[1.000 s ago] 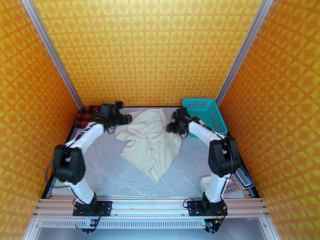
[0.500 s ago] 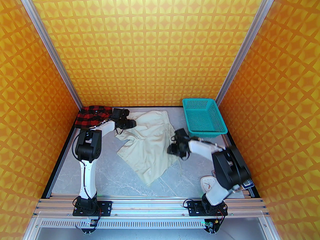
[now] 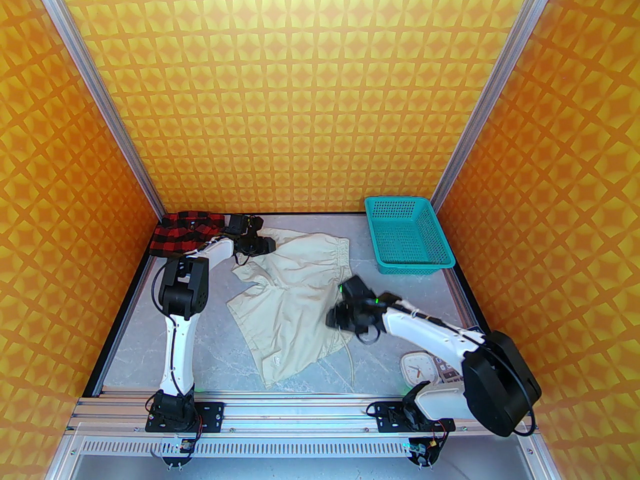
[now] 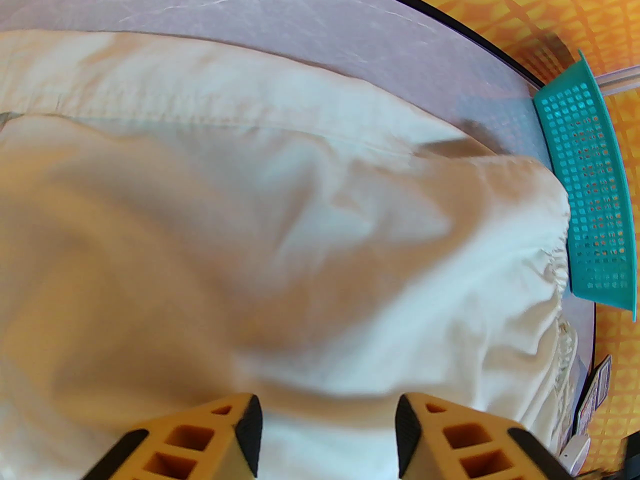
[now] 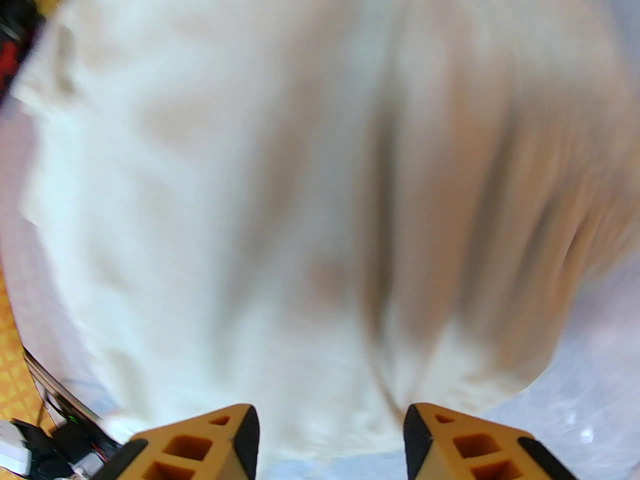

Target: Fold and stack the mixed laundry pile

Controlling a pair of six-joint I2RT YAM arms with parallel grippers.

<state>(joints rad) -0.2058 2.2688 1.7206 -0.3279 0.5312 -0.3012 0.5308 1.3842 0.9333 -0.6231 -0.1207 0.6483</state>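
Change, trousers: the cream trousers (image 3: 295,298) have slid toward the near rail since a second ago. The lower hem lies closer to the arm bases, and the gathered waistband now faces far-right toward the basket.
Change, right arm: has swung back from the far side by the basket. Its elbow now hangs low over the near-right corner.
Change, left arm: elbow has folded up; its claw sits at much the same far-left spot as half a second ago.
Unchanged: checked shirt (image 3: 182,233) folded flat in the far-left corner; teal basket (image 3: 395,201) at far right.
Left claw (image 3: 265,244): at the trousers' far-left corner. In the wrist view (image 4: 328,413) the fingers stand apart at medium width, with cloth running across the gap; nothing pinched.
Right claw (image 3: 334,318): over the trousers' right edge. In the wrist view (image 5: 331,418) the fingers are likewise apart over blurred cream cloth.
Trousers, position: spread mid-surface (image 3: 210,348), drawstring (image 3: 351,363) trailing off the near-right side.
Writing: a small patch near the hem (image 3: 274,360), too small to read.
Other items: white clock (image 3: 416,366) at near right, numerals not legible. The calculator (image 3: 445,370) beside it is now mostly under the right arm.
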